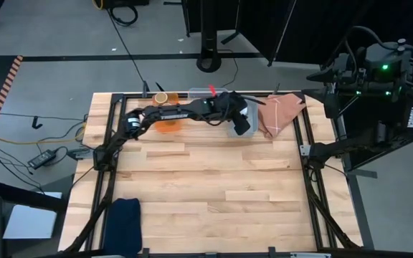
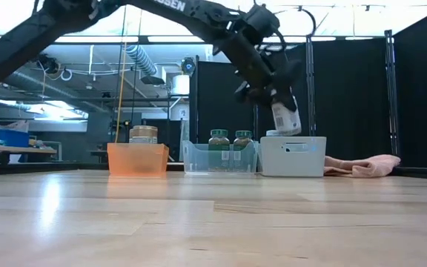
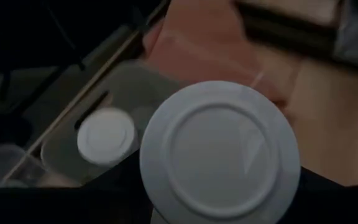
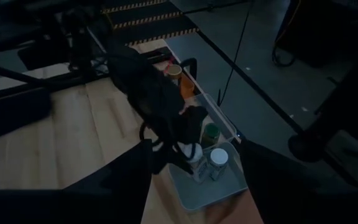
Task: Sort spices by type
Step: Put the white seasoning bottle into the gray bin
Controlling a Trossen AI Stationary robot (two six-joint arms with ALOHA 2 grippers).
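My left gripper (image 2: pixel 274 100) is shut on a white-lidded spice jar (image 2: pixel 285 117) and holds it above the pale-blue bin (image 2: pixel 293 157) at the table's far side. A second white-lidded jar (image 3: pixel 106 137) stands in that bin. Two green-lidded jars (image 2: pixel 219 138) (image 2: pixel 242 139) stand in the clear bin (image 2: pixel 199 159). A tan-lidded jar (image 2: pixel 143 133) stands in the orange bin (image 2: pixel 137 162); the other tan-lidded jar does not show. My right gripper (image 4: pixel 196 149) is open and empty, off the table's right side. My left gripper holds the jar by its upper part (image 2: pixel 279 108), coming from above and slanting down. The jar's white lid (image 3: pixel 219 149) faces the wrist camera and hides the fingers there. The jar hangs tilted below the gripper, clear of the bin.
A pink cloth (image 1: pixel 279 115) lies at the far right, beside the pale-blue bin. A dark blue cloth (image 1: pixel 124 222) lies at the near left corner. The wide wooden tabletop (image 1: pixel 214 193) spreads toward the near edge.
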